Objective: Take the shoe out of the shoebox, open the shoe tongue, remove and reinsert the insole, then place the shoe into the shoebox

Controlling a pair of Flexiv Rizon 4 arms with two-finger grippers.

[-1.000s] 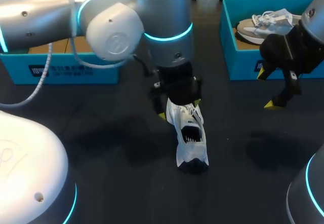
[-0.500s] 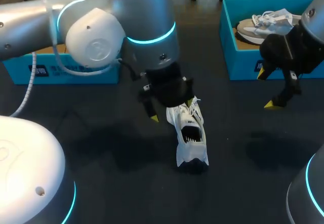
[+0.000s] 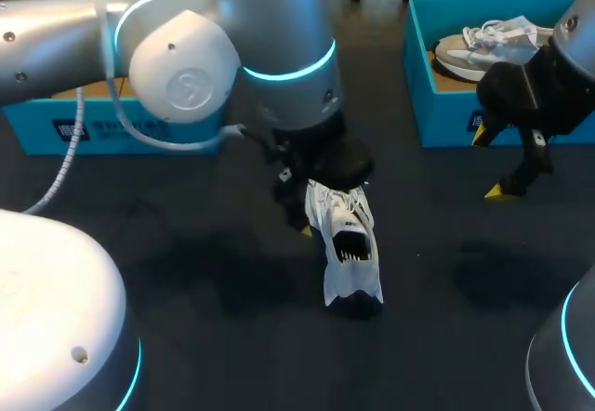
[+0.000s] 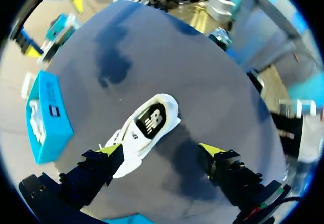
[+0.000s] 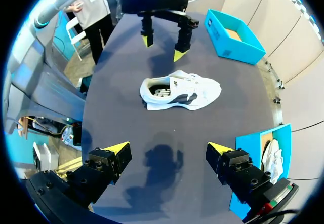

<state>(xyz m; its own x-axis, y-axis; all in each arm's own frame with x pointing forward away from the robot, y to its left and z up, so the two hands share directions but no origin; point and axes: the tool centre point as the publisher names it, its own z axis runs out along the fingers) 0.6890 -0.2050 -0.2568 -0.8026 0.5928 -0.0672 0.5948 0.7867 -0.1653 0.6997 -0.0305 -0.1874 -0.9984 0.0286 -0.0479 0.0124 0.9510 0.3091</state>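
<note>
hovering over the white shoe (image 3: 346, 248), left gripper (image 4: 161, 150) gapes wide.

A broad table (image 3: 186, 271) with a dark grey, matte, cloth-like top carries three things. Near its middle stands a white low-cut sports shoe with white laces and a dark inside (image 3: 349, 248), laced front towards the far side, heel towards the near edge, apart from both boxes. At the far left edge sits an open bright blue cardboard shoebox (image 3: 37, 127), its brown inner floor showing and a printed label on its front wall. At the far right sits a second open blue cardboard shoebox (image 3: 446, 118), well apart from the first. Soft dark shadows lie across the bare surface around the shoe.
</note>
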